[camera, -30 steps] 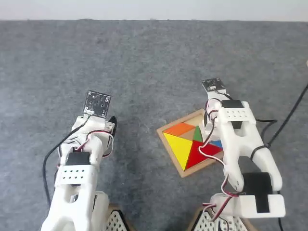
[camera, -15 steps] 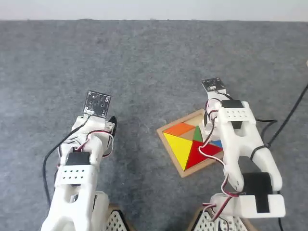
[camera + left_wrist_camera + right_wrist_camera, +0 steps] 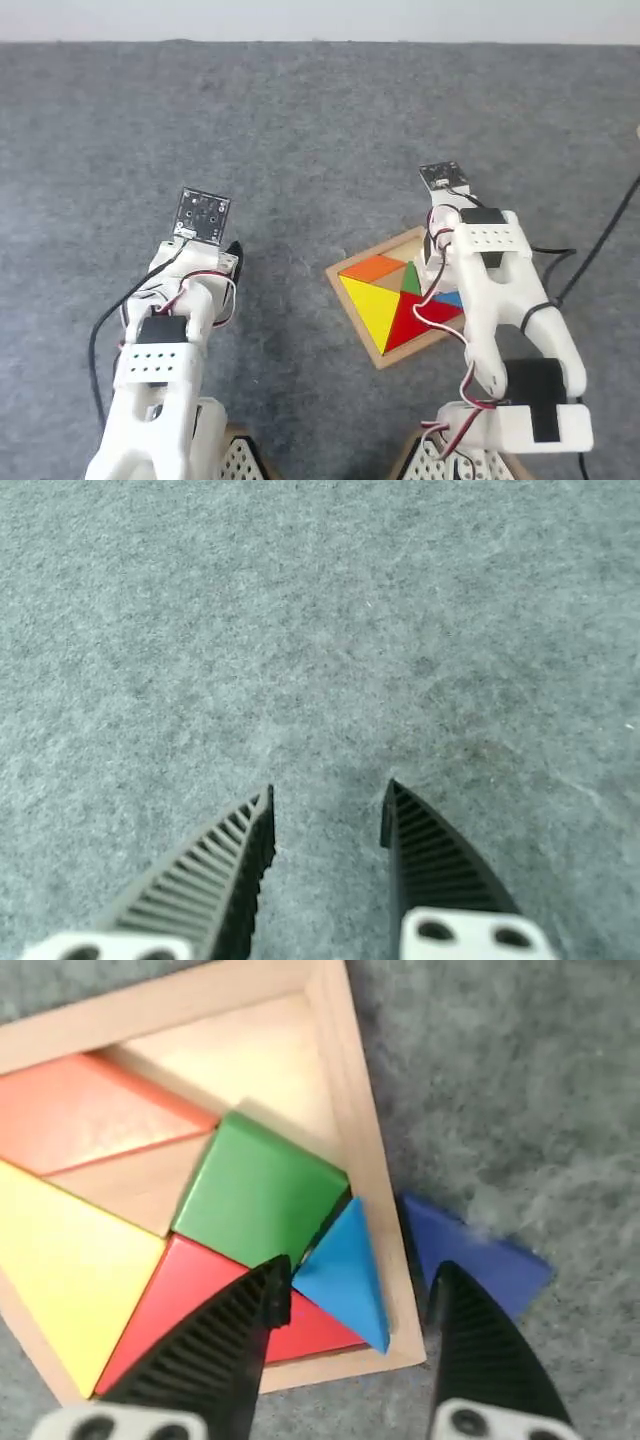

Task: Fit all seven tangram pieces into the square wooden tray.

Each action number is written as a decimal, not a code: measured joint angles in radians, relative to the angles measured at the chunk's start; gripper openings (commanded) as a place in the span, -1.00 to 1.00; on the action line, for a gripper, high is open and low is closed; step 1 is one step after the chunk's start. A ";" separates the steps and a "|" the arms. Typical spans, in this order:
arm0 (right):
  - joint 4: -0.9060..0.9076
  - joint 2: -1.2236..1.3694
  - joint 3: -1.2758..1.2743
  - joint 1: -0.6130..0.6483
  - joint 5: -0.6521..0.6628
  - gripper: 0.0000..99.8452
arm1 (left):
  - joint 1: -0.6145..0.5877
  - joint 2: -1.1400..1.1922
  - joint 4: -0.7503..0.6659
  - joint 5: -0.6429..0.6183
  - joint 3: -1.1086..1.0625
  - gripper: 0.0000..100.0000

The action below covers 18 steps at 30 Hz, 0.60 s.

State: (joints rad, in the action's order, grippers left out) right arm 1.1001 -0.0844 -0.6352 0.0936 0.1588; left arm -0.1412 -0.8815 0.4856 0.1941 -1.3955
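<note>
Grey felt tabletop [image 3: 300, 140], wooden tray [image 3: 352, 1110], left end effector [image 3: 329, 793] and right end effector [image 3: 357, 1268] released.

left arm [image 3: 160, 372], right arm [image 3: 487, 240]: white plastic, black servos, red-white-black wires; black ribbed jaws, white bases

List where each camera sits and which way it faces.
High view: fixed above, looking down over the grey mat; left arm and right arm show, the wooden tray beneath the right.
Left wrist view: on the left arm, facing down at mat past its open left hand.
Right wrist view: on the right arm, facing down at the tray past its open right hand; a dark blue piece lies outside.
Shared: high and right wrist views show the tray.
</note>
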 measured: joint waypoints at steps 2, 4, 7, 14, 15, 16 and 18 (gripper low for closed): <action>0.000 -0.029 0.000 -0.048 0.000 -0.56 | 0.000 0.000 0.000 0.000 0.000 -0.65; 0.000 -0.063 0.000 -0.086 0.000 -0.56 | 0.000 0.000 0.000 0.000 0.000 -0.65; 0.000 -0.110 0.000 -0.140 0.000 -0.56 | 0.000 0.000 0.000 0.000 0.000 -0.65; -0.008 -0.100 -0.038 -0.160 0.018 -0.56 | 0.000 0.000 0.000 0.000 0.000 -0.65; -0.017 -0.080 -0.044 -0.160 0.021 -0.56 | 0.000 0.000 0.000 0.000 0.000 -0.65; -0.029 -0.055 -0.052 -0.160 0.023 -0.56 | 0.000 0.000 0.000 0.000 0.000 -0.65; -0.051 -0.006 -0.058 -0.160 0.028 -0.56 | 0.000 0.000 0.000 0.000 0.000 -0.65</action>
State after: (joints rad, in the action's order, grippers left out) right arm 1.0495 -0.0905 -0.6935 -0.0660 0.1864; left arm -0.1412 -0.8815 0.4856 0.1941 -1.3955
